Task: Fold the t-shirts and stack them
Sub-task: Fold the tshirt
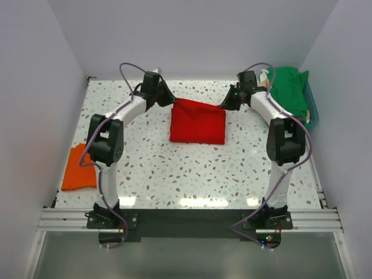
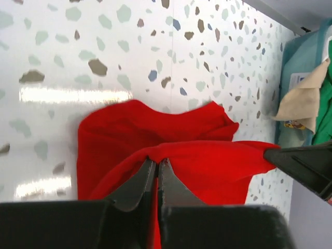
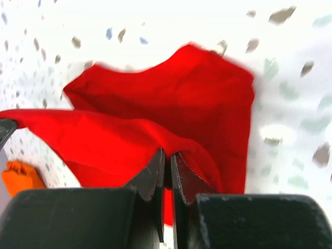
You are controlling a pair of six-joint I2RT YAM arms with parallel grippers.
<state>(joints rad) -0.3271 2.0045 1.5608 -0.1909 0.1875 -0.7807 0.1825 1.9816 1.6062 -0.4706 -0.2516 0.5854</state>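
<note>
A bright red t-shirt (image 1: 197, 123) lies partly folded in the middle of the speckled table, its far edge lifted off the surface. My left gripper (image 1: 172, 100) is shut on the far left corner of that edge, and my right gripper (image 1: 224, 106) is shut on the far right corner. In the left wrist view the closed left gripper (image 2: 156, 162) pinches the red t-shirt (image 2: 155, 129) and the cloth stretches to the right gripper's tip at the right edge. In the right wrist view the right gripper (image 3: 168, 154) clamps the same red t-shirt (image 3: 171, 98). An orange t-shirt (image 1: 79, 168) lies folded at the table's left edge.
A teal basket (image 1: 312, 107) stands at the far right corner with a green t-shirt (image 1: 290, 90) heaped in it and a tan cloth (image 2: 303, 101) beside the green. White walls close in the table on three sides.
</note>
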